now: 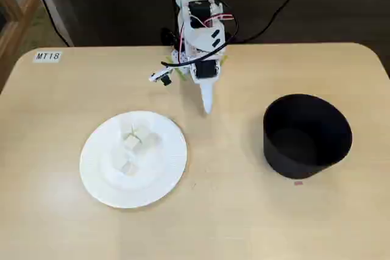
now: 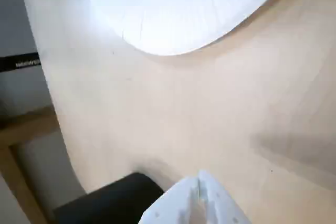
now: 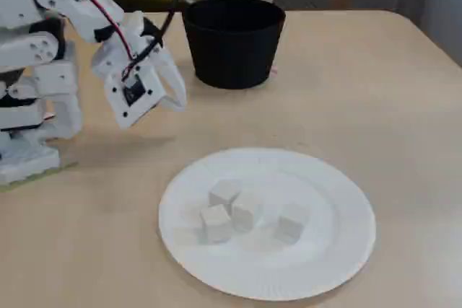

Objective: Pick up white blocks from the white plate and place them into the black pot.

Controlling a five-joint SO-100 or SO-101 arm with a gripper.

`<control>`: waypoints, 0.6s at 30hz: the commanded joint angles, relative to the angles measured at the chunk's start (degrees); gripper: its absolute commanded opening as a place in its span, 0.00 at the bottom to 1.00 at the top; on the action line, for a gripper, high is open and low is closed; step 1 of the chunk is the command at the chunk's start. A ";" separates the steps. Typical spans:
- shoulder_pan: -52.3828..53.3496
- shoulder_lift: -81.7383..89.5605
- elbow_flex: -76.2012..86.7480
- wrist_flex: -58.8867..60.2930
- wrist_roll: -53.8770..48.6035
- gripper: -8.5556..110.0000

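Observation:
The white plate (image 1: 94,165) (image 3: 345,203) lies on the table's left half in a fixed view. The small white blocks sit clustered at its middle, one (image 1: 131,142) near the centre and others (image 3: 216,222) (image 3: 291,223) close by. At the right stands the black pot (image 1: 306,135) (image 3: 232,41), upright with nothing showing in it. My gripper (image 1: 207,108) (image 3: 180,100) hovers over bare table between plate and pot, near the arm's base. Its fingers are shut with nothing held. In the wrist view the shut gripper (image 2: 199,190) enters from below and the plate (image 2: 184,14) fills the top.
The wooden table (image 1: 231,211) has rounded corners, and a label reading MT18 (image 1: 47,56) sits at its far left. The arm's base (image 3: 29,156) and its cables (image 1: 268,16) stand at the back edge. Floor shows beyond the table edge (image 2: 31,145).

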 commanded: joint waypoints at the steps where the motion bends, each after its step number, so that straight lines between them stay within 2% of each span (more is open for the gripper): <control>1: 7.65 -49.92 -40.61 0.62 2.99 0.05; 18: 8.79 -47.72 -40.69 0.97 2.90 0.05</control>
